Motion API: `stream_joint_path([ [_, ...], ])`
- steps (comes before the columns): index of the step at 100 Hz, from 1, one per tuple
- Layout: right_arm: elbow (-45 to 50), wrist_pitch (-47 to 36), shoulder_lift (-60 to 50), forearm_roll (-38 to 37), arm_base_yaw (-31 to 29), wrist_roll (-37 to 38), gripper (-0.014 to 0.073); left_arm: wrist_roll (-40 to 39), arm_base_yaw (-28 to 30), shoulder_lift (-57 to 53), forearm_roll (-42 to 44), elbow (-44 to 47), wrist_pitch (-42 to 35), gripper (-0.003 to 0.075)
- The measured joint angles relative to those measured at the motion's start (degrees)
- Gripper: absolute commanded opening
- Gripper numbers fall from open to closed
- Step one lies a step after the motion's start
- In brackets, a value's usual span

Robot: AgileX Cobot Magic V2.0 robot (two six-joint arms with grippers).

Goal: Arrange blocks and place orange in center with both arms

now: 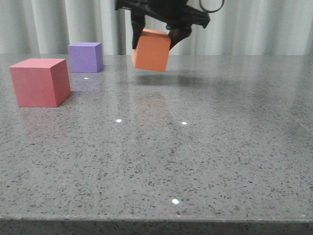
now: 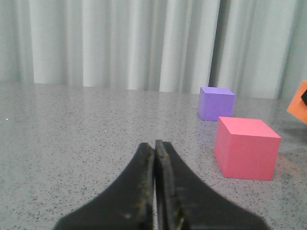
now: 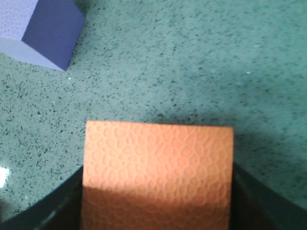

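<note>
Orange cube (image 1: 151,51) pinched in right gripper (image 1: 156,35), lifted clear of table (image 1: 205,147), tilted | looks light, stiff, matte, grippy; hold flat opposite faces | left gripper (image 2: 155,191) pressed together, empty | pinkish-red cube (image 1: 39,81) and purple cube (image 1: 85,57) resting far left.

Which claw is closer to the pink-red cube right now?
Left, I judge. The left claw, shut and empty, faces the pink-red cube from nearby; the right claw holds the orange cube aloft, farther away.
</note>
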Motion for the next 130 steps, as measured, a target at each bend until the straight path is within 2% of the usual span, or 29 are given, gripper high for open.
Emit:
stream_joint_path([
  [28, -1.6, 3.8, 2.2, -1.0, 0.2, 2.5, 0.0342, 0.0, 0.0, 0.0, 0.0, 0.0, 0.0, -0.0020],
  [33, -1.6, 4.1, 2.2, -1.0, 0.2, 2.5, 0.0386, 0.0, 0.0, 0.0, 0.0, 0.0, 0.0, -0.0020],
  [45, -1.7, 4.4, 2.2, -1.1, 0.2, 2.6, 0.0585, 0.0, 0.0, 0.0, 0.0, 0.0, 0.0, -0.0020],
  [52, -1.7, 4.4, 2.2, -1.1, 0.2, 2.6, 0.0668, 0.0, 0.0, 0.0, 0.0, 0.0, 0.0, -0.0020],
  [60, -1.7, 4.4, 2.2, -1.1, 0.4, 2.6, 0.0643, 0.0, 0.0, 0.0, 0.0, 0.0, 0.0, -0.0020],
  [101, -1.7, 4.7, -1.5, -1.5, 0.6, 2.5, 0.0645, 0.0, 0.0, 0.0, 0.0, 0.0, 0.0, -0.0020],
  [130, -1.8, 9.5, -8.8, -1.7, -5.2, -4.3, 0.0645, 0.0, 0.0, 0.0, 0.0, 0.0, 0.0, -0.0020],
])
